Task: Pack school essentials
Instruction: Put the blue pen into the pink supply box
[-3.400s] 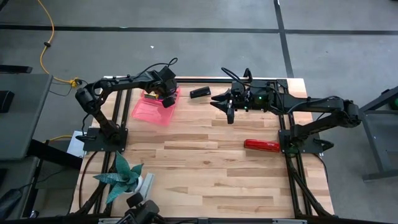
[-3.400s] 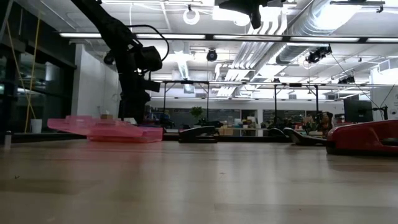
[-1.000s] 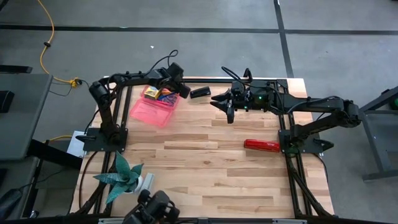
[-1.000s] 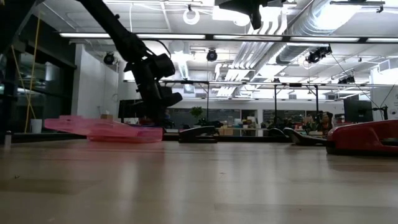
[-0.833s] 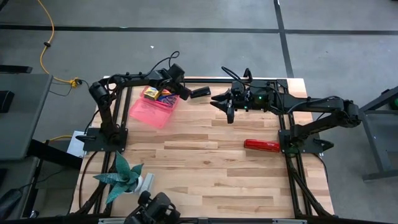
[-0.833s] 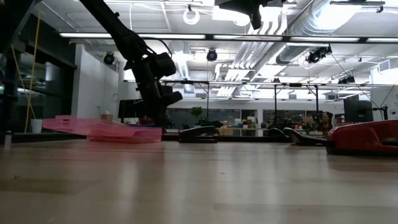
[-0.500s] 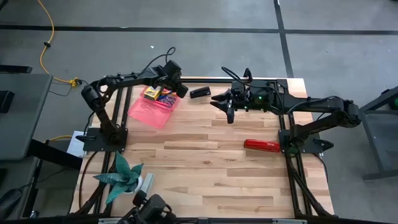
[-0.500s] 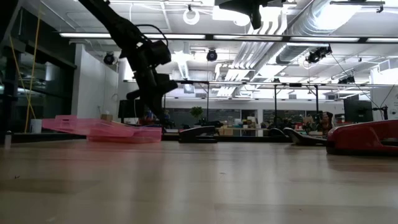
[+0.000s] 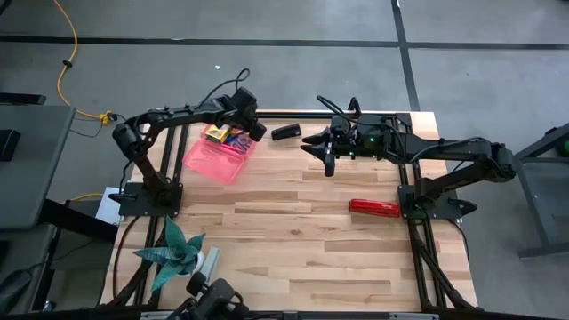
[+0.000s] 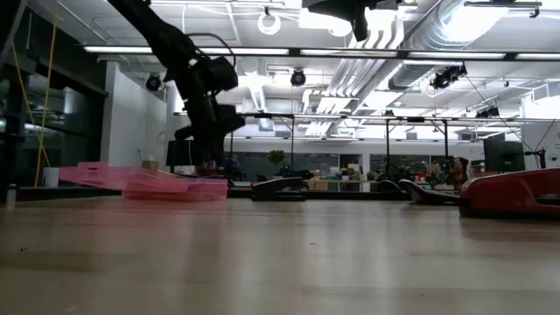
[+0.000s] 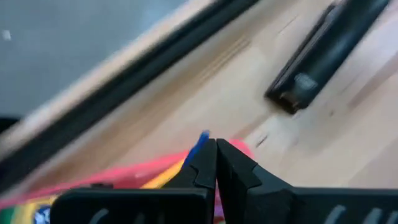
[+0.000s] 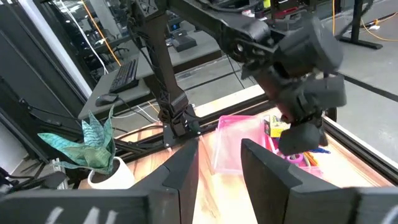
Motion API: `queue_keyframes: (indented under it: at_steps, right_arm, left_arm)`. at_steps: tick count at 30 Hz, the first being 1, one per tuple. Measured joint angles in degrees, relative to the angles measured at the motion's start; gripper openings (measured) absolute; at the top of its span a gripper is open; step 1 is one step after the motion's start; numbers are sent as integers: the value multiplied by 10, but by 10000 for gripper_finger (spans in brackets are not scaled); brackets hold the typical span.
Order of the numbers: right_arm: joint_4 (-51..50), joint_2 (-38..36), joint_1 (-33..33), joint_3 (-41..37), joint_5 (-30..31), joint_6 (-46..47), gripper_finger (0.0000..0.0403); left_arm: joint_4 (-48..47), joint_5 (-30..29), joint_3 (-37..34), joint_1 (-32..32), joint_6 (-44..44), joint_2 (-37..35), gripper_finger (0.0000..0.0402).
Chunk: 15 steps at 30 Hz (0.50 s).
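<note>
The wooden table [image 9: 293,222] stands on a grey concrete floor, with a long workshop hall showing behind it in the low view.

At the near left corner sits a potted plant [image 9: 175,252], well clear of the work. Further back on the left lies the pink case [image 9: 220,152], lid open, with the school things [image 9: 228,136] (a yellow-green crayon box and a bright jumble of pencils and pens) already in its far half. The left tool [image 9: 255,127] hovers just above the right far corner of the case; in its own wrist view its two fingers are pressed together with nothing visible between them, and a blue pen tip [image 11: 199,144] pokes out over the pink rim just beyond them.

Just right of that tool lies a dark bar-shaped item [image 9: 285,132] on the far edge of the table. The right tool [image 9: 328,161] hangs beyond it with its fingers spread and empty, waiting. Near the right edge lies a red bar-shaped item [image 9: 374,208].

The main risk looks to be at the case: the open lid slopes off loosely, so a low pass by the left tool could catch the rim, shove the case or tip pencils out. The protruding pen may also jam the lid when it is shut. The dark item lies close enough to be knocked or grabbed by mistake, and the two arms are near each other there.
</note>
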Motion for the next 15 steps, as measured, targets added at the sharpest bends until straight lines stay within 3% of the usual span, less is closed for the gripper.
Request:
queue_keyframes:
  at_steps: [7,15]
  right_arm:
    - [0,0,0,0,0,5,113]
    - [0,0,0,0,0,14,113]
  left_arm:
    - [52,-48,-4,8,-35,39,0]
    - [58,-45,-4,8,-29,41,0]
